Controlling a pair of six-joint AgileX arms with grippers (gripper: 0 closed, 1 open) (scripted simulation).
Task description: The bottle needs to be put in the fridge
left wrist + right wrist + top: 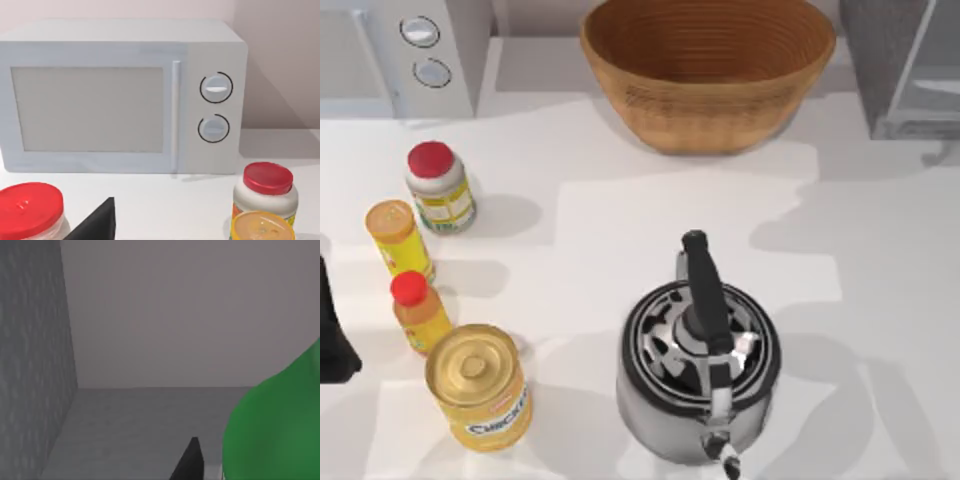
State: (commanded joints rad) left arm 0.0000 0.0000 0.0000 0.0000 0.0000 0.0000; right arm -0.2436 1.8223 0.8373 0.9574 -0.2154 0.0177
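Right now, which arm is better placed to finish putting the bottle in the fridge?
The right. Its wrist view shows the green bottle close up, inside grey fridge walls. The left arm waits at the table's left edge, facing the microwave.

Counting across the table now: one white microwave (415, 55) at the back left, carrying two round dials. One woven basket (708, 72) at the back middle, one grey fridge (905, 65) at the back right. One steel kettle (698, 365) up front. Down the left side, four containers: one red-lidded white jar (440, 187), one orange-capped yellow bottle (398, 238), one red-capped orange bottle (419, 312), one yellow can (480, 387). And one green bottle (275, 425) in the right wrist view.
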